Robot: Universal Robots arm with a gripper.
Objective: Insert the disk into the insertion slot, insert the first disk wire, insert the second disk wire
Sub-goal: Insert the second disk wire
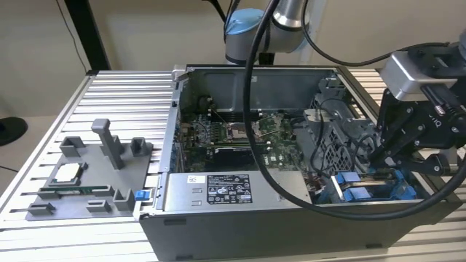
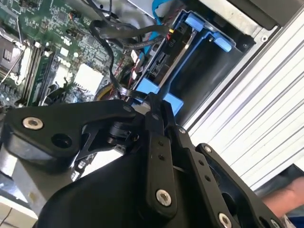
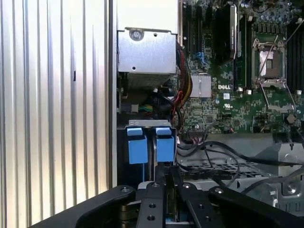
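Ribbed aluminium table [image 1: 43, 125] carries an open computer case [image 1: 255, 218]; the gripper [image 1: 389, 166], fingers together, hangs by the insertion slot [image 3: 149, 142], where the disk [image 2: 166, 61] sits.

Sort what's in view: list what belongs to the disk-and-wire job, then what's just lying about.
Job:
- gripper, at the drive bays
- insertion slot, blue-railed bay in the grey cage
- black disk wires by the bays

Lying about:
- grey fixture tray on the ribbed table
- motherboard
- power-supply box
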